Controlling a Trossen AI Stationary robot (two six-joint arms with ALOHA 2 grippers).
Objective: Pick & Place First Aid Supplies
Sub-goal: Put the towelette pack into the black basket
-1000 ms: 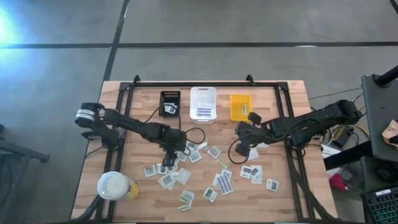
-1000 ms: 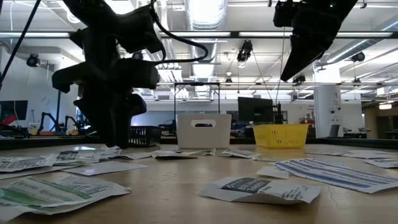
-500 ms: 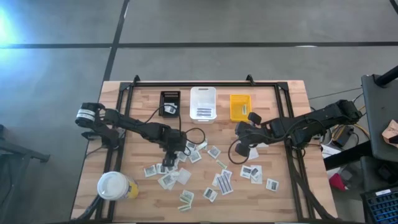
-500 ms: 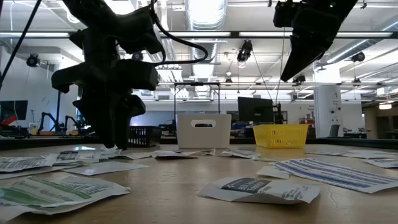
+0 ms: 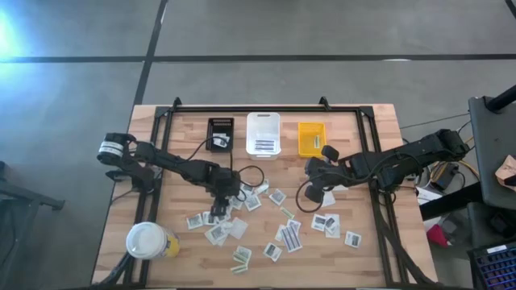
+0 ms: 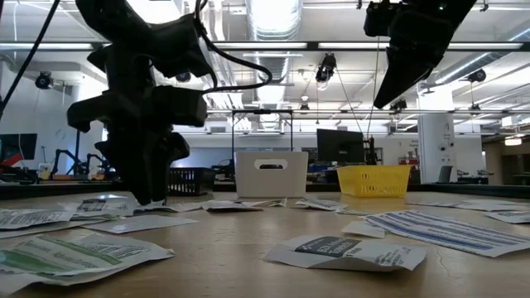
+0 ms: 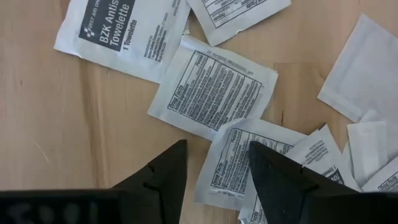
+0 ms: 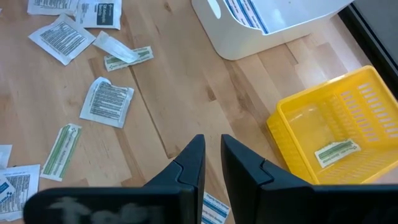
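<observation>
Wood plank table (image 5: 379, 242) under everything, black rail frame round its edges. My two dark arms reach in from either side. White-lidded cup (image 5: 147, 240) sits at the near left corner. At the far edge, three bins in a row: black bin (image 5: 220, 134), white bin (image 5: 264, 134) with blue-striped packets inside, yellow bin (image 5: 311, 138) with one pale green strip (image 8: 336, 151) lying in it.

First aid packets (image 5: 242, 225) are scattered flat over the middle and near part of the table: white squares with dark print, blue-striped ones (image 5: 290, 234), narrow yellow-green strips (image 5: 241, 258).

My left gripper (image 5: 219, 208) is down low in the left cluster of packets, fingers (image 7: 163, 177) apart, nothing between them. In the left wrist view a printed white packet (image 7: 211, 93) lies just beyond the fingertips, and another packet (image 7: 233, 165) lies partly in the gap and partly under one finger. Whether the tips touch the paper, I cannot tell. A BZK towelette packet (image 7: 122, 34) lies farther out, apart from the fingers.

My right gripper (image 5: 313, 193) hangs raised above the table, near the yellow bin, over bare wood. Fingers (image 8: 188, 167) are nearly together with a slim gap, and I see nothing held. The nearest packet is a blue-striped one (image 8: 214, 206) just beside the fingers; other packets lie well off to the side.
</observation>
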